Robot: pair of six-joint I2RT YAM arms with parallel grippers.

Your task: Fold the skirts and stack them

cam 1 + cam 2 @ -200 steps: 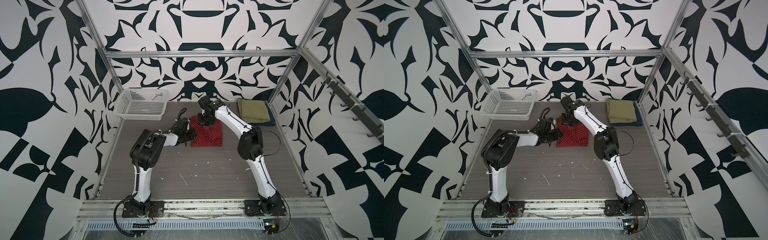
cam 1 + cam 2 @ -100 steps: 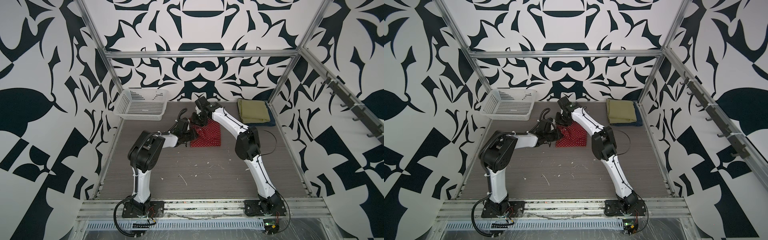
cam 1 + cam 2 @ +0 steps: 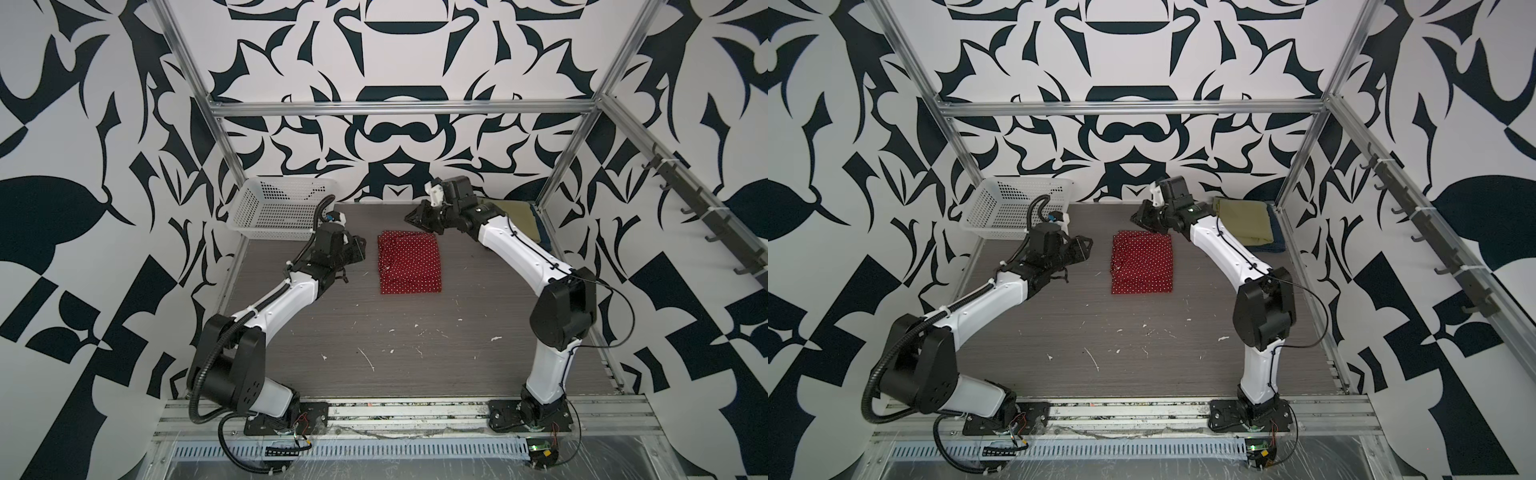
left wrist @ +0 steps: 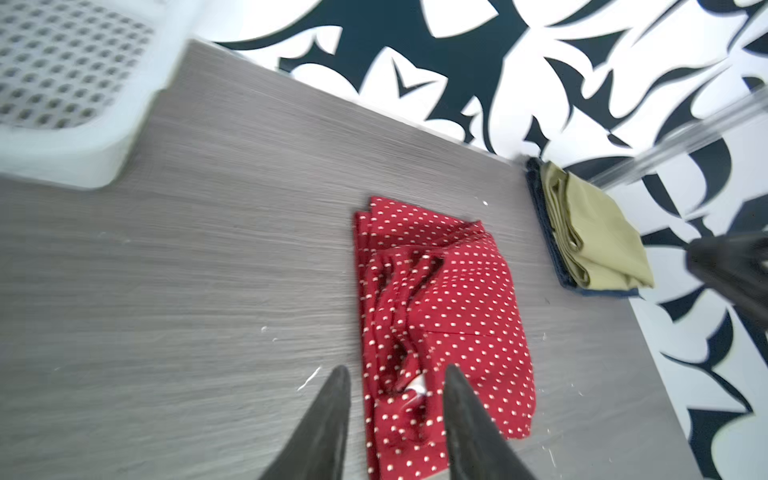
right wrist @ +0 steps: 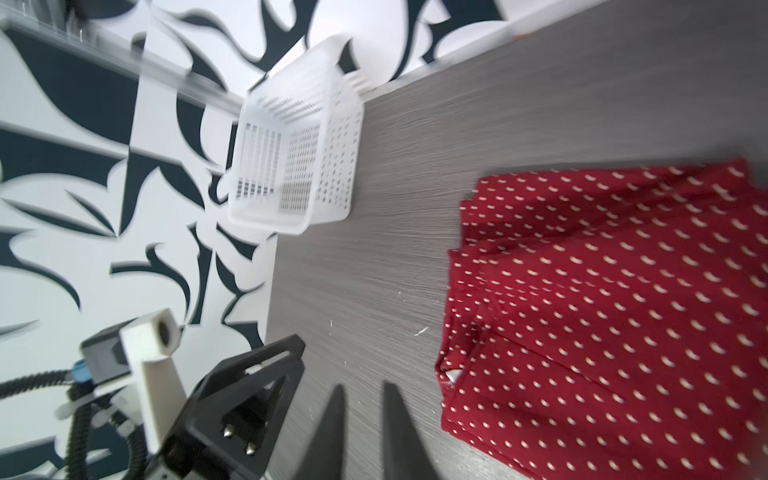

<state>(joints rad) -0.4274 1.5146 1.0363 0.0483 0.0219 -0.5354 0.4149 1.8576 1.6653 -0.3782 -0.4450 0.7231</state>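
Left tool (image 4: 397,370): half open, empty
Right tool (image 5: 363,386): narrow gap, empty
Red skirt (image 3: 409,268): grip all layers — lay flat onto olive skirt (image 3: 1241,218)

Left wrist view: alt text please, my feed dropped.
A folded red dotted skirt lies on the grey table in front of the left hand, which is open and empty. Beyond it, by the wall, a folded olive skirt sits on a blue skirt; a white basket stands in another corner.
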